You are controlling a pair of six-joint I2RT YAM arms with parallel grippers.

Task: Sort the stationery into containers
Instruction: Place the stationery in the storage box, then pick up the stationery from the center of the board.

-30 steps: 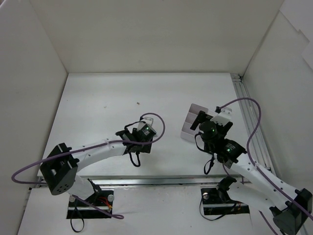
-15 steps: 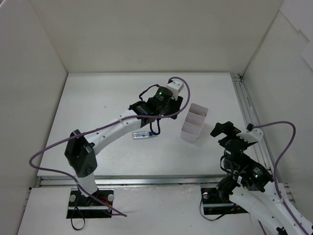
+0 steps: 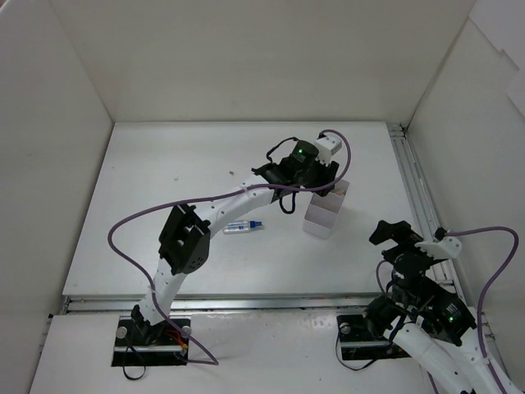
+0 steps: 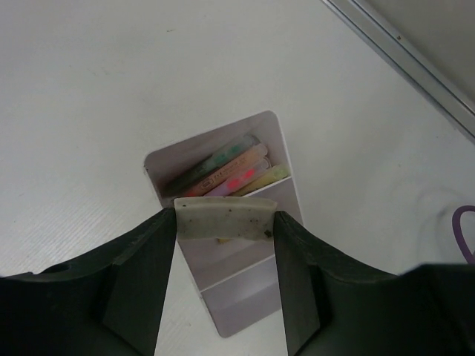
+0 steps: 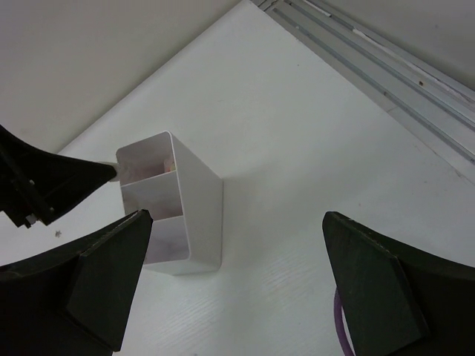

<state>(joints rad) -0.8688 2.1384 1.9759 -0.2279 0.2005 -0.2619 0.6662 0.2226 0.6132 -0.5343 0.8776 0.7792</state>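
Note:
My left gripper [image 3: 321, 182] is shut on a beige eraser block [image 4: 223, 219] and holds it over the white three-compartment box [image 3: 326, 217]. In the left wrist view the eraser hangs above the box's middle compartment [image 4: 245, 256]. The far compartment holds several coloured pens [image 4: 226, 167]. A clear stubby tube with a blue end [image 3: 243, 226] lies on the table left of the box. My right gripper [image 3: 392, 234] is open and empty, drawn back to the near right. In the right wrist view the box [image 5: 200, 200] stands ahead on the left, and the right gripper [image 5: 237, 282] is apart from it.
A metal rail [image 3: 418, 197] runs along the table's right edge beside the white side wall. The left gripper's dark fingers [image 5: 52, 185] show at the left of the right wrist view, by the box's top. A purple cable [image 3: 197, 201] loops along the left arm.
My left arm swung from the near middle out to the box, carrying the eraser. My right arm pulled back from the box to the near right. The tube came into view.

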